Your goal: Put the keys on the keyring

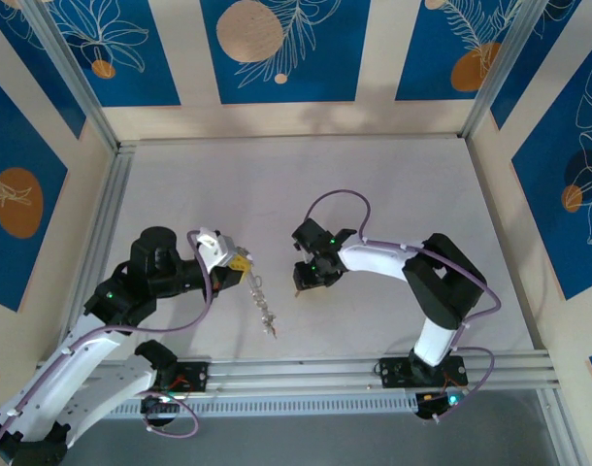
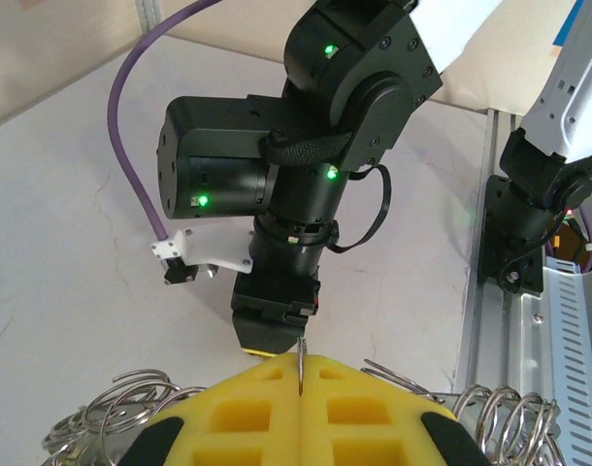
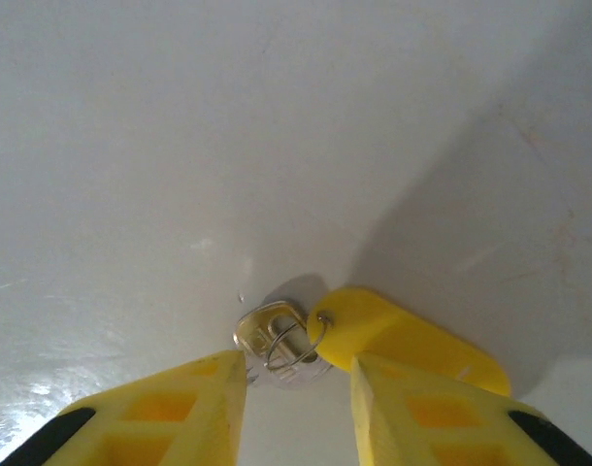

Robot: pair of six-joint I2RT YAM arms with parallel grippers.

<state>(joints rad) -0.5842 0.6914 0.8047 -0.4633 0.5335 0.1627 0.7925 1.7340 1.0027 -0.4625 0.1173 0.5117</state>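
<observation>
My left gripper [image 2: 301, 363] is shut on a thin grey wire of the keyring [image 2: 302, 346], which stands on edge between the yellow pads. Wire loops [image 2: 116, 406] spread out below the fingers on both sides. From above, the keyring [image 1: 262, 301] trails from the left gripper [image 1: 240, 260] toward the table's front. One of the keys [image 3: 269, 334], silver-headed with a yellow tag [image 3: 412, 342] on a small ring, lies flat on the table. My right gripper [image 3: 298, 363] points down over it, fingers apart on either side. The right gripper [image 1: 309, 283] sits just right of the keyring.
The white table [image 1: 393, 184] is walled by aluminium posts and blue-patterned panels. A metal rail [image 1: 374, 374] runs along the near edge by the arm bases. The right arm's black wrist [image 2: 306, 165] and purple cable [image 2: 131, 146] stand close in front of the left gripper.
</observation>
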